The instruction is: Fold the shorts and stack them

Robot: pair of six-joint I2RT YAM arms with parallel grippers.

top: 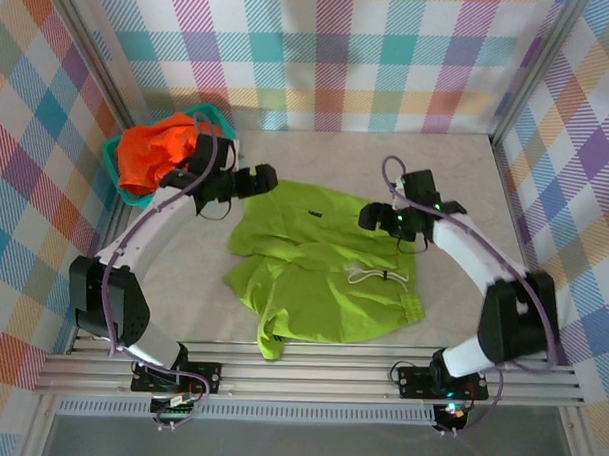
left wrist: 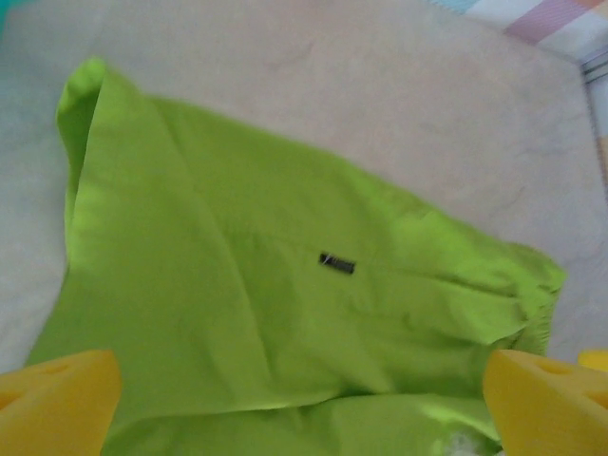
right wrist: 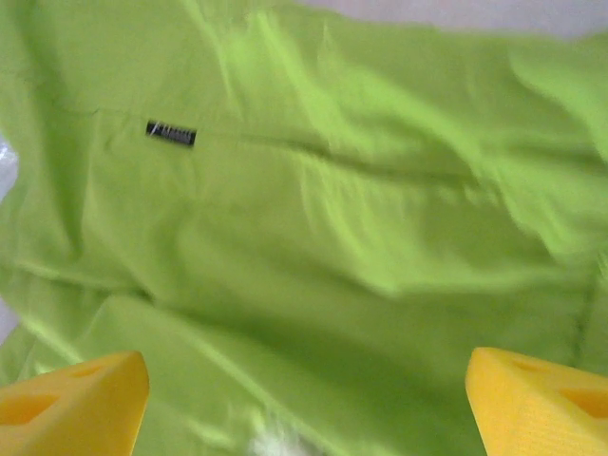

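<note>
Pastel checked walls point(top: 341, 49) close around a pale marbled table point(top: 317, 153), and the lime green shorts point(top: 323, 264) lie in the middle of it, between the two arms. They are spread mostly flat but wrinkled, the near part bunched and partly doubled over, with a white drawstring point(top: 383, 278) on the right side and a small black label point(left wrist: 336, 263) on the far panel. I judge the cloth thin, light and limp: it will sag and slide over itself, so it is better to pinch it at the corners or along a hem, not in the middle. The left gripper point(top: 264, 179) hovers at the far left corner and the right gripper point(top: 369, 216) at the right edge; both have their yellow fingers point(right wrist: 71, 404) spread wide, grasping nothing. The orange shorts point(top: 152, 151) sit crumpled in the teal basket point(top: 109, 161) at the far left corner
</note>
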